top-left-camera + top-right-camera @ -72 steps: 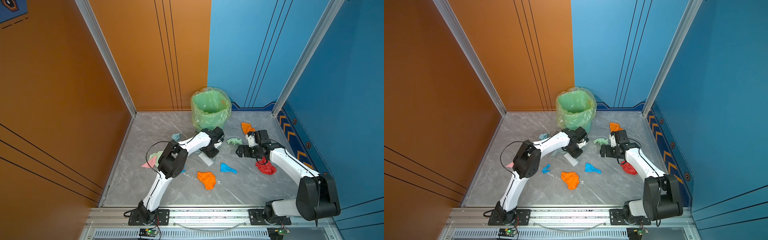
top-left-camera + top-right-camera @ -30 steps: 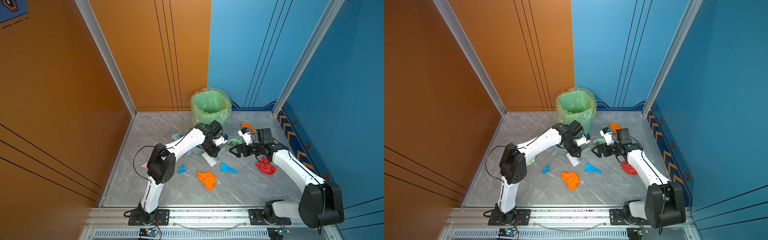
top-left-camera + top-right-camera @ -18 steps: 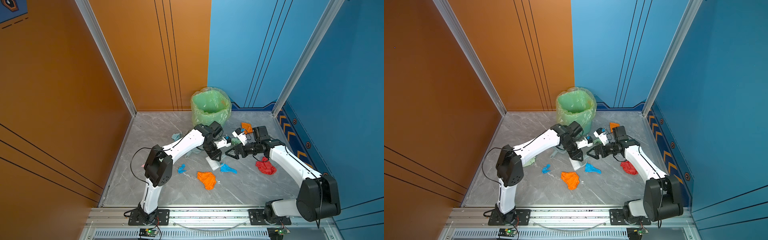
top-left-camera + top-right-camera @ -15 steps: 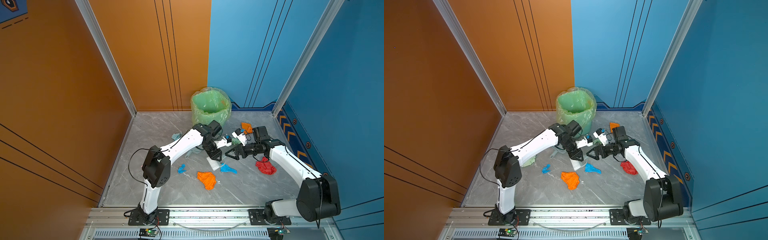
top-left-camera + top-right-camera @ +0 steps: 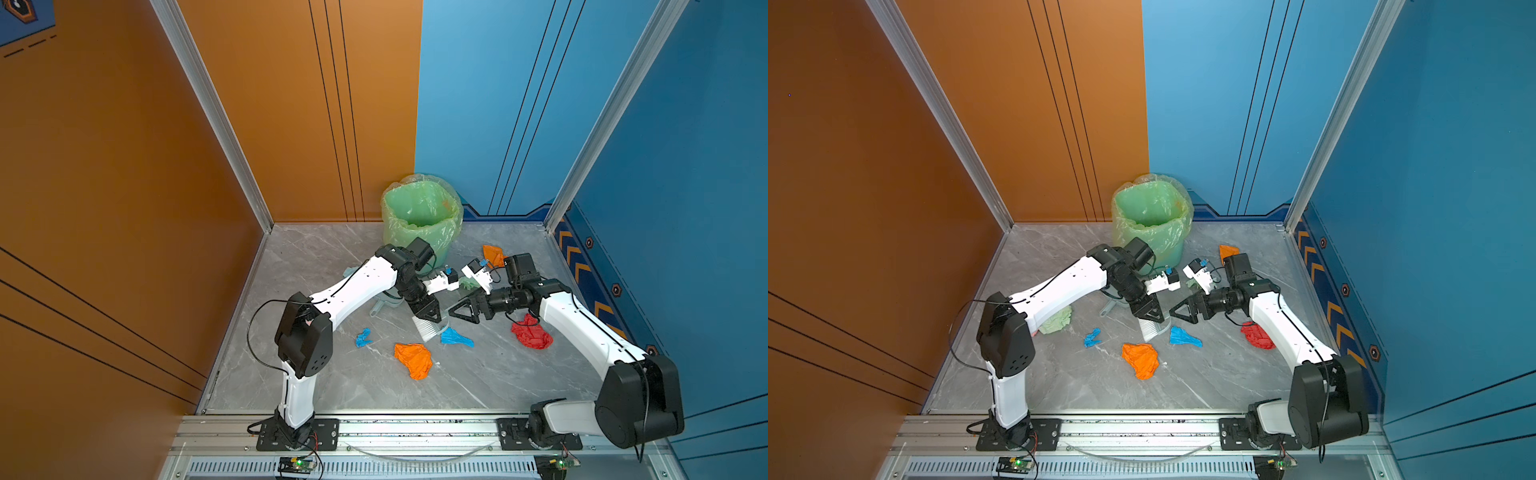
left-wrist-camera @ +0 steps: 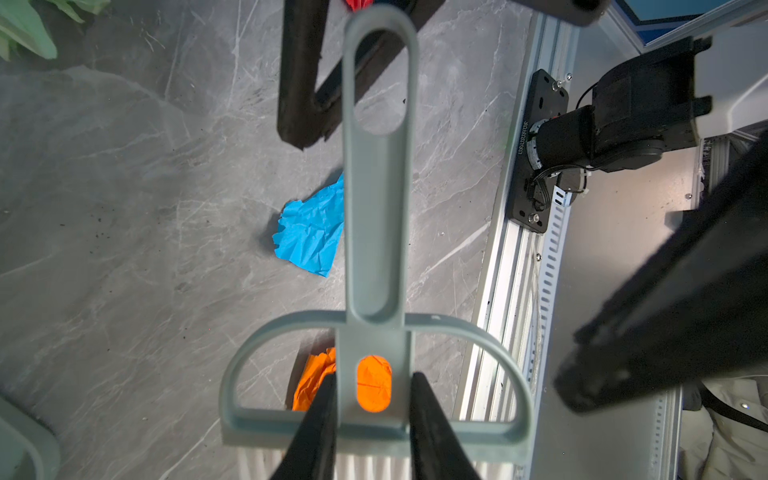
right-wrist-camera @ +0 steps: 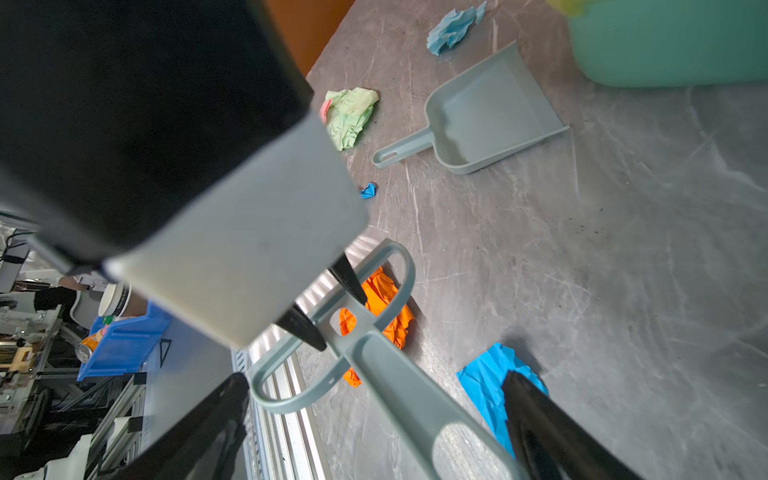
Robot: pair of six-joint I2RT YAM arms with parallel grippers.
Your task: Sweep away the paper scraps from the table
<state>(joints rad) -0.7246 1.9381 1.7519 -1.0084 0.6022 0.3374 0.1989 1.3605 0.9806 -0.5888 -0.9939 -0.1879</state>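
Table (image 5: 353, 395) holds two orange scraps (image 5: 412, 360) (image 5: 493, 254), one red scrap (image 5: 532, 336).

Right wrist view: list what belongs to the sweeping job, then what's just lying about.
Job: brush; dustpan; bin; orange scrap; blue scrap; small blue scrap; green scrap; light blue scrap.
Lying about: blue crate; can. Both sit off the table, past the rail.

Bench (image 5: 332, 257): grey marble, white veins. Large orange wad (image 5: 413, 359) lies crumpled mid-bench. In a top view, just behind it: flat bright blue scrap (image 5: 456, 336). Left: small blue bit (image 5: 363, 337). Right: red wad (image 5: 532, 336). Well behind: second orange wad (image 5: 493, 255). Far left: pale green wad (image 5: 1057, 322).
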